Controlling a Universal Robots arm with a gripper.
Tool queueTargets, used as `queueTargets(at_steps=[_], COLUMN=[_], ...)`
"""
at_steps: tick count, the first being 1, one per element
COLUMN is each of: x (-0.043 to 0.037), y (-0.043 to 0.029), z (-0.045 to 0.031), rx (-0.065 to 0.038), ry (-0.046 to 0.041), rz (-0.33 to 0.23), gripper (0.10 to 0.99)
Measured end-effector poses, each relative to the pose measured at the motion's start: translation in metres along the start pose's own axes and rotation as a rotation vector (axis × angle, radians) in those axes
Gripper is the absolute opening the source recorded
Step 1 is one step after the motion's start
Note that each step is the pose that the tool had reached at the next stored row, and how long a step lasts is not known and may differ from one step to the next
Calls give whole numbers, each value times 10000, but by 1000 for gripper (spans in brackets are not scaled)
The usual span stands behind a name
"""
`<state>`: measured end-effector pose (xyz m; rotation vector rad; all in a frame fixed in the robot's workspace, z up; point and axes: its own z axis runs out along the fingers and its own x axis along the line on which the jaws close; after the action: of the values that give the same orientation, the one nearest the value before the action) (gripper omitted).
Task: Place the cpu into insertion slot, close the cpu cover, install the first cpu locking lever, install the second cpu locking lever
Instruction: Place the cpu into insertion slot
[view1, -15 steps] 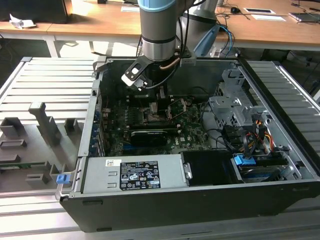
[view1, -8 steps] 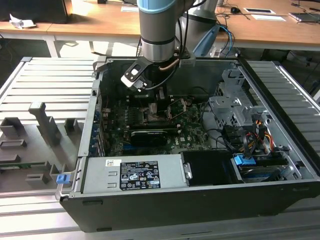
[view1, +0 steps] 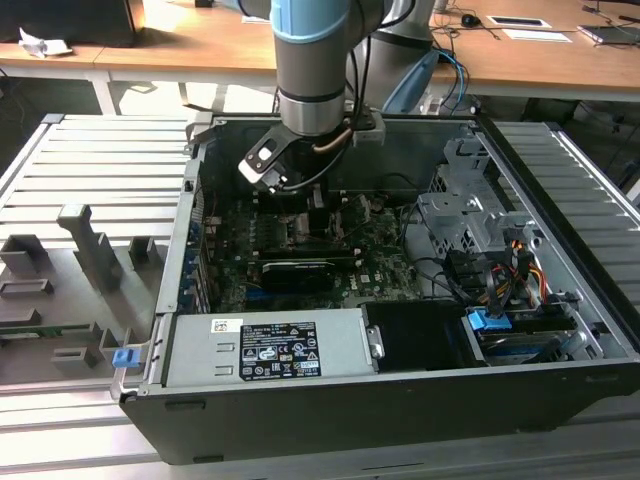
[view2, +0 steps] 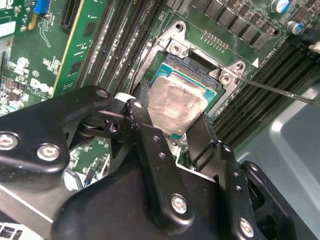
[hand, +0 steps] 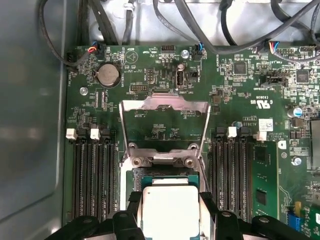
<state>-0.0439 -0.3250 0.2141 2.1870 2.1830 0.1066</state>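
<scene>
The robot arm (view1: 312, 70) reaches down into the open computer case (view1: 330, 410). Its gripper (view2: 172, 107) has two black jaws pressed on two sides of the cpu (hand: 171, 210), so it is holding it. The shiny little chip is right at the insertion slot (hand: 161, 161). I cannot tell if it is sitting in it or just above it. The cpu cover (hand: 165, 102) is flipped open, next to the slot on the green board (hand: 150, 75).

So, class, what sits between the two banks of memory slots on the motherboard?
In the first wrist view: the insertion slot with the cpu at it, and the hinge end of the open cpu cover.
</scene>
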Motion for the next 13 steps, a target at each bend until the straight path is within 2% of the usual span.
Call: queueTargets(at_steps=[3,9,13], x=[5,42,49], y=[-3,-5,-8], z=[21,63,90], rx=[-2,-3,0], ry=[-29,-26,-17], rz=[312,275,60], gripper=[537,537,537])
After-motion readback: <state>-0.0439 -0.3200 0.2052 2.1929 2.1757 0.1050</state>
